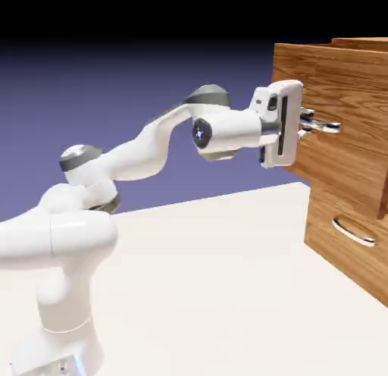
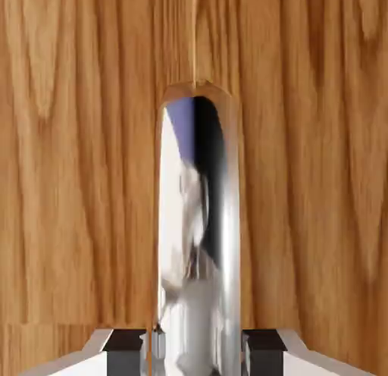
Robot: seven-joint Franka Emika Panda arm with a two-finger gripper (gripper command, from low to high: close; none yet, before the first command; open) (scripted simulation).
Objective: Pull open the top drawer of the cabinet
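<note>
Tool (image 2: 195,353): clamped on the top handle (image 2: 198,238), one fingertip on each side of the bar
Top handle: silver, curved and shiny, running lengthwise up the middle of the hand view, with pale and dark reflections in it
Top drawer (image 1: 333,90): at the exterior view's right, its wood-grain front standing out beyond the lower drawer (image 1: 324,215), so it is partly open
Cabinet (image 1: 371,42): brown wood, cut off by the exterior view's right edge
Lower drawer: below the top drawer and set back from its front, with its own curved silver handle (image 1: 353,232)
Arm (image 1: 140,156): white with dark grey joints, reaching across to the top drawer, above the pale desk (image 1: 212,283)
Backdrop (image 1: 136,86): blue-violet, darkening to black at the top
</note>
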